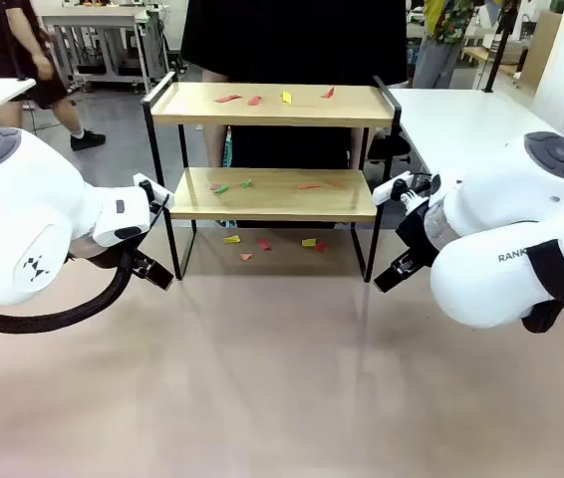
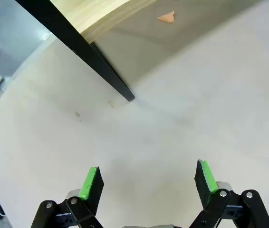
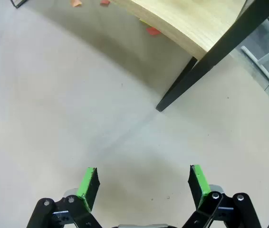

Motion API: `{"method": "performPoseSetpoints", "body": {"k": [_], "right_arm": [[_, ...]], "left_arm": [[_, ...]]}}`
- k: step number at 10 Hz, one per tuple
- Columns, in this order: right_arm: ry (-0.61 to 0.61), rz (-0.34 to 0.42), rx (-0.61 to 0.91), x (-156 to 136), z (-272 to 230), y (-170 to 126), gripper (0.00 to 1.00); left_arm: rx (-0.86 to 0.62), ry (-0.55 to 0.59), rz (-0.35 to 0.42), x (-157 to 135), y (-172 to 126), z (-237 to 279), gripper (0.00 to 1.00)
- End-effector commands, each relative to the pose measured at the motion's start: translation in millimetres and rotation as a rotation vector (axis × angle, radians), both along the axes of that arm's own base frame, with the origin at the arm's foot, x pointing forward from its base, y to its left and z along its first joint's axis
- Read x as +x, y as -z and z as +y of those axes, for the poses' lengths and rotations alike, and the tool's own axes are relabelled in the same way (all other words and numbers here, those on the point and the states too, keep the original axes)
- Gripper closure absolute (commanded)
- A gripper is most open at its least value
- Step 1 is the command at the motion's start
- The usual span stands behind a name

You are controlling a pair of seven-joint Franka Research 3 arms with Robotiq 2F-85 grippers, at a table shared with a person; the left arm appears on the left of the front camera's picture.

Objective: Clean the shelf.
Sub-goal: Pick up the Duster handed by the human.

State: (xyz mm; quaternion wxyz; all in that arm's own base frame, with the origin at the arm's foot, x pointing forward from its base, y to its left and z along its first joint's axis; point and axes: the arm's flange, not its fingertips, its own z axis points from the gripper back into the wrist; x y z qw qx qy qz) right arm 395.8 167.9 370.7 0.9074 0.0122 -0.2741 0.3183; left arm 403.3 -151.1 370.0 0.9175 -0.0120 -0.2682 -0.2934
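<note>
The shelf (image 1: 272,105) stands at the table's far middle, two light wooden boards in a black frame. Small red, yellow and green paper scraps (image 1: 285,97) lie on its top board, on the lower board (image 1: 262,193) and on the table beneath (image 1: 262,243). My left gripper (image 1: 154,271) hovers open beside the shelf's front left leg (image 2: 96,57), nothing between its pads (image 2: 91,183). Beside the front right leg (image 3: 191,76) my right gripper (image 1: 394,273) also stands open and holds nothing. An orange scrap (image 2: 167,17) lies under the shelf; a red scrap (image 3: 153,31) lies near the right leg.
A person in black (image 1: 292,40) stands right behind the shelf. A white table (image 1: 461,119) adjoins at the back right. The beige tabletop (image 1: 282,378) stretches bare in front of the shelf between my arms.
</note>
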Motion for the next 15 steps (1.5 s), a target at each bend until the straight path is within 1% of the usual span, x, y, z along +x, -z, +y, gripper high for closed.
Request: {"method": "performPoseSetpoints", "body": {"k": [1, 9, 11, 12, 13, 14, 15], "right_arm": [[0.0, 0.0, 0.0, 0, 0, 0, 0.0], [-0.001, 0.0, -0.001, 0, 0, 0, 0.0], [-0.016, -0.005, 0.072, 21, -10, -59, 0.0], [-0.009, -0.018, 0.125, 29, -23, -91, 0.0], [-0.027, -0.019, 0.158, 32, -40, -113, 0.0], [-0.055, -0.022, 0.189, 34, -60, -130, 0.0], [-0.089, -0.028, 0.223, 39, -87, -142, 0.0]], "left_arm": [[0.0, 0.0, 0.0, 0, 0, 0, 0.0], [0.0, 0.0, 0.0, 0, 0, 0, 0.0], [-0.051, 0.087, 0.026, 15, -42, 5, 0.0], [-0.083, 0.128, 0.073, 28, -65, 19, 0.0], [-0.109, 0.169, 0.121, 39, -82, 33, 0.0], [-0.126, 0.246, 0.167, 48, -97, 49, 0.0], [-0.148, 0.36, 0.211, 57, -108, 66, 0.0]]}}
